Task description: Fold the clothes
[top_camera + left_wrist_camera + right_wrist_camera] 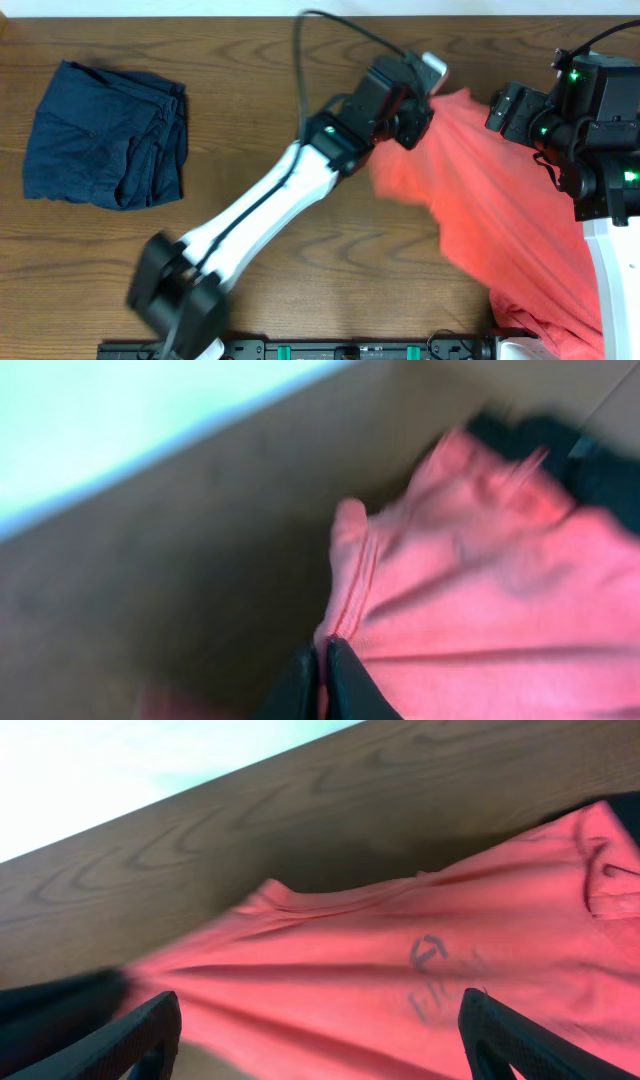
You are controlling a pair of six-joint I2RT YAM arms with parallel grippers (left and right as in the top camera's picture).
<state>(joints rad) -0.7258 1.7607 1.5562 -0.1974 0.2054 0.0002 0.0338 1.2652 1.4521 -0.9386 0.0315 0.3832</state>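
- Two dark fingers of the left gripper are pinched tight on a seam at the edge of the red shirt.
- The right gripper has its fingers spread wide and holds nothing. The shirt lies under it, but I cannot tell if the fingers touch the cloth.
- The red shirt is on the right side of the wooden table. It runs from the far middle down to the near right corner. It is loose and full of wrinkles, and a dark logo shows on it.
- The dark blue clothing sits in a neat bundle at the far left, well apart from both arms. I think that piece is already folded.
- The red shirt is not folded yet. It looks like it has to be pulled flat first and then folded over, so I guess about half the job is left.
- The left arm reaches a long way, slanting from the near left up to the far middle, almost straight.
- The right arm stands at the far right, bent, with its gripper pointing left at the far edge of the shirt, near the left gripper.
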